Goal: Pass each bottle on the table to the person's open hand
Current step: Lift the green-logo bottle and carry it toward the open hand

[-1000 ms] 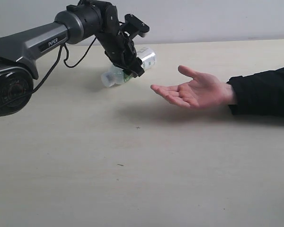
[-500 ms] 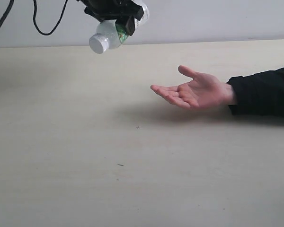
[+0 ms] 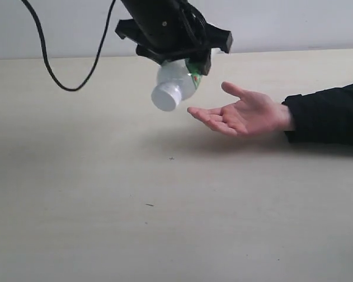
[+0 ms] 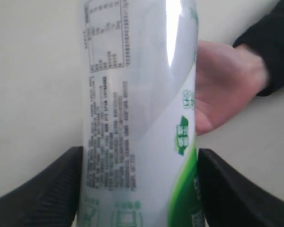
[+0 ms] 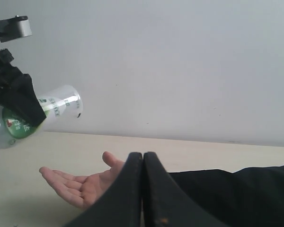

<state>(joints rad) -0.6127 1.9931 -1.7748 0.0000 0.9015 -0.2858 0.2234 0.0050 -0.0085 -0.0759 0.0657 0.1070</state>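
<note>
A clear bottle (image 3: 175, 84) with a white cap and a green-marked label hangs in the air, cap tilted down, just left of the person's open hand (image 3: 241, 111). My left gripper (image 3: 191, 61) is shut on its body. In the left wrist view the bottle (image 4: 137, 94) fills the space between both black fingers (image 4: 47, 189), with the hand (image 4: 222, 85) just beyond it. The right wrist view shows the bottle (image 5: 54, 109) up above the palm (image 5: 80, 184). My right gripper (image 5: 143, 158) is shut on nothing. No other bottle shows on the table (image 3: 165, 205).
The person's black sleeve (image 3: 329, 114) lies along the table's right side. A black cable (image 3: 76, 76) loops down from my left arm at the upper left. A pale wall runs behind the table's far edge.
My left gripper lifted the bottle off the table, then carried it to the right, toward the open hand. The hand has stayed still.
</note>
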